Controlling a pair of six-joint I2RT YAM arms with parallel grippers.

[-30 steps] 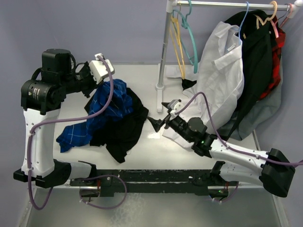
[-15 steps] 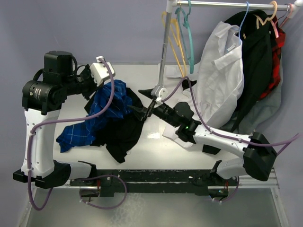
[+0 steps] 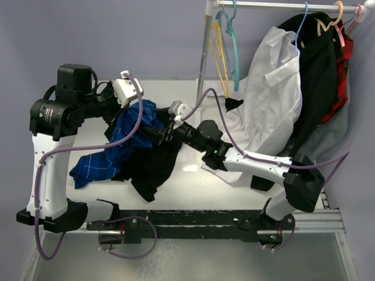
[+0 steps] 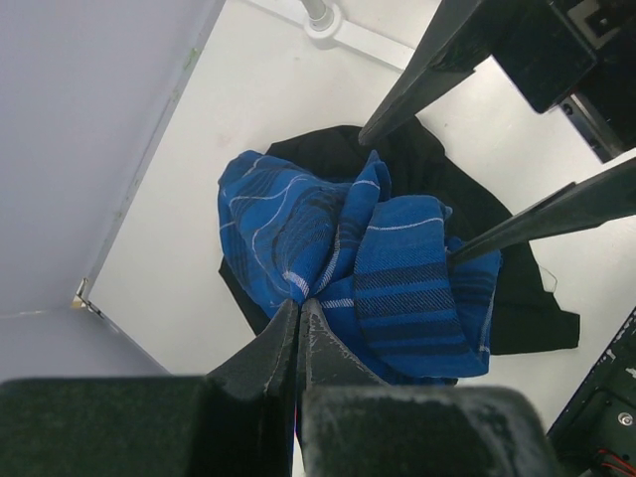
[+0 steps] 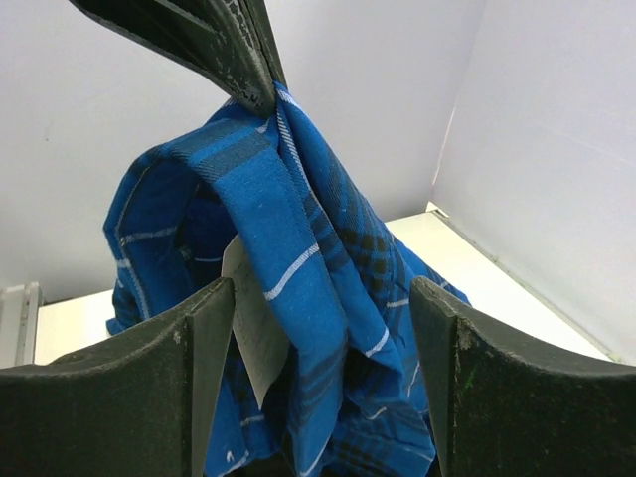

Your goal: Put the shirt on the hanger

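Bright blue plaid with thin white and dark lines on the shirt [image 3: 132, 126], teal on the hanger [image 3: 235, 61], plain black on the garment [image 3: 152, 170].

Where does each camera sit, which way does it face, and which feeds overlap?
Top external: above and behind the bases, looking down on the table; both arms show whole.
Left wrist: on the left arm, looking down past its shut left pincer at the shirt hanging from it; the right arm's fingers cross the top right.
Right wrist: on the right arm, looking sideways between the fingers of its open right pincer at that shirt.
Shared: both wrist views show the shirt pinched in the left pincer's tips.
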